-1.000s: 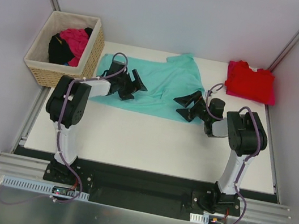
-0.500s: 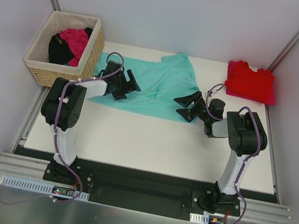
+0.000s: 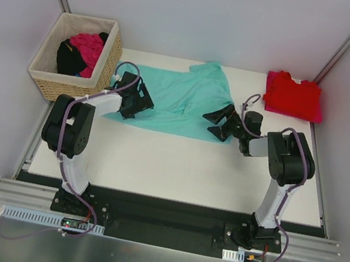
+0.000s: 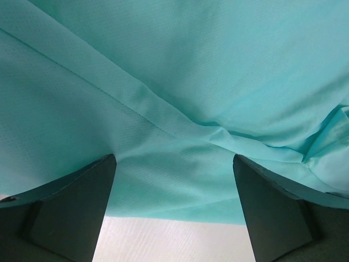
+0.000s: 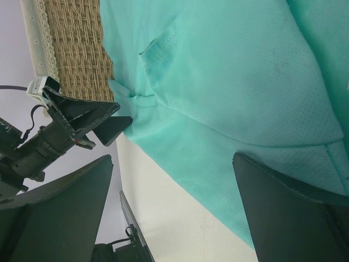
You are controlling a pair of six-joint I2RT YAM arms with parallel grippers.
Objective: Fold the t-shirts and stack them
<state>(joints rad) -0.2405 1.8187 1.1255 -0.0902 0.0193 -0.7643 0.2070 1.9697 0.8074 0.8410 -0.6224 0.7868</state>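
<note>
A teal t-shirt (image 3: 176, 101) lies spread flat across the back middle of the white table. My left gripper (image 3: 141, 98) is open and low over the shirt's left near edge; in the left wrist view (image 4: 173, 210) the teal cloth (image 4: 180, 98) and its hem lie between the two fingers. My right gripper (image 3: 215, 124) is open at the shirt's right near edge; in the right wrist view (image 5: 172, 213) the cloth (image 5: 229, 82) and bare table show between the fingers. A folded red t-shirt (image 3: 293, 96) lies at the back right corner.
A wicker basket (image 3: 107, 72) stands at the back left, holding a magenta-pink garment (image 3: 88, 48) and a black one (image 3: 69, 59). The basket (image 5: 76, 49) and my left gripper (image 5: 82, 117) also show in the right wrist view. White walls enclose the table.
My left gripper has moved left toward the shirt's left near corner. My right gripper has stayed at the shirt's edge. The shirt's left part has shifted a little.
</note>
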